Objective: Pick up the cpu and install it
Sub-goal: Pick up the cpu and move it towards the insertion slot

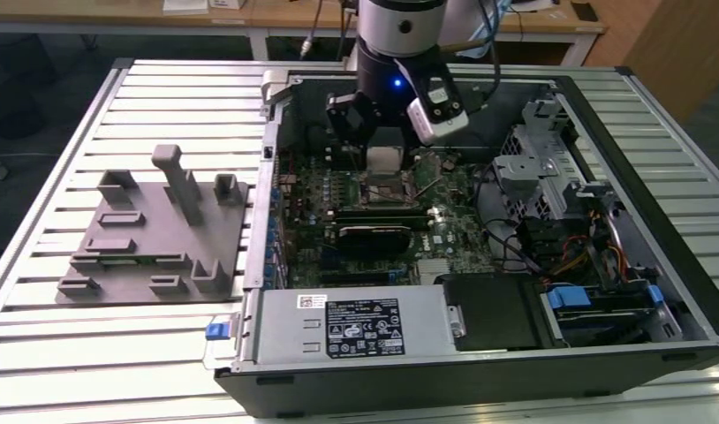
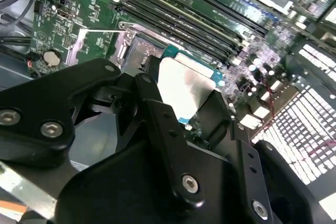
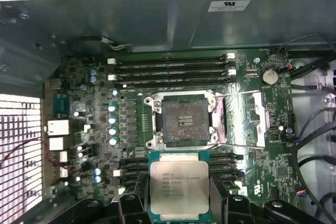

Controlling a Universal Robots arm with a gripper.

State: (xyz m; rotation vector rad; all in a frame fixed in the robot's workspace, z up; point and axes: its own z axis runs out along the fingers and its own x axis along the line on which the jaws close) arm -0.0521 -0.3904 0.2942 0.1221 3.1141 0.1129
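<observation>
My gripper (image 3: 178, 205) is nearest: its black fingers (image 3: 134, 205) are clamped on two opposite edges of the cpu (image 3: 178, 182), whose silver plate faces the first wrist view. I hold the chip just beside the open, empty socket (image 3: 184, 120) on the green motherboard (image 3: 79, 77). In the upper middle of the exterior view, this sits inside the open computer case (image 1: 642, 132).

The socket (image 3: 184, 120) lies bare, its hinged frame (image 3: 247, 119) swung aside, leaving open room above. The gripper (image 3: 179, 199), clamped on the cpu (image 3: 178, 182), hangs close by. Low memory slots (image 3: 173, 69) flank the socket, and the case wall (image 3: 157, 19) rises beyond.
</observation>
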